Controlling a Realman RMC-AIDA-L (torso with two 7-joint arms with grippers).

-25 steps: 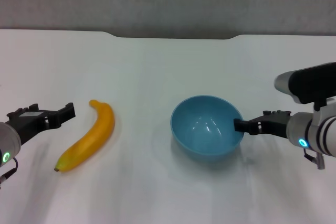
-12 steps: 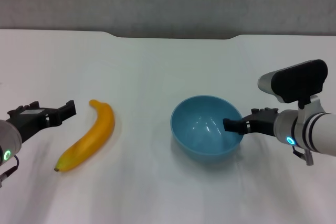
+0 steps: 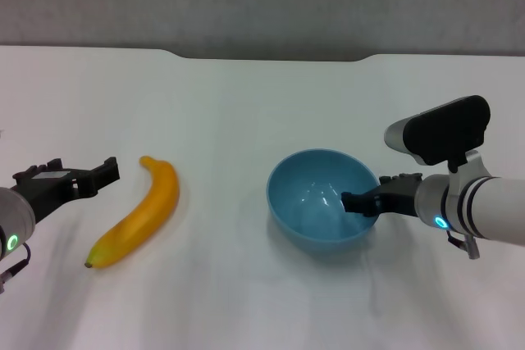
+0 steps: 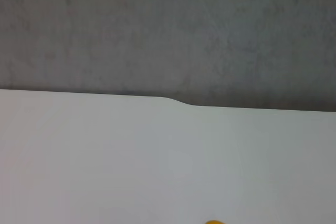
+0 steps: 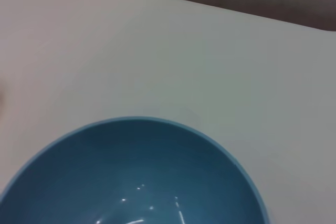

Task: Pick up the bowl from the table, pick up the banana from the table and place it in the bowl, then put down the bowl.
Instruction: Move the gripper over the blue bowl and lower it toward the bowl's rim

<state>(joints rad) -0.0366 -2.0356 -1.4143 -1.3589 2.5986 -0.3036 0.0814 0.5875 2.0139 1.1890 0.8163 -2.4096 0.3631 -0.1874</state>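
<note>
bowl [image 3: 321,200]: upright on table [image 3: 246,96], right of centre, toward near edge | right gripper [image 3: 354,202]: 1 finger reaches over bowl's right rim into its hollow, grip state cannot be told | banana [image 3: 139,211]: flat on table's left half | left gripper [image 3: 97,176]: just left of banana, apart, jaws spread

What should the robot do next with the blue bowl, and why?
Probably shut the right gripper on the bowl's rim and lift. One finger already reaches inside the right wall, and the bowl sits on the table; the banana lies untouched.
</note>
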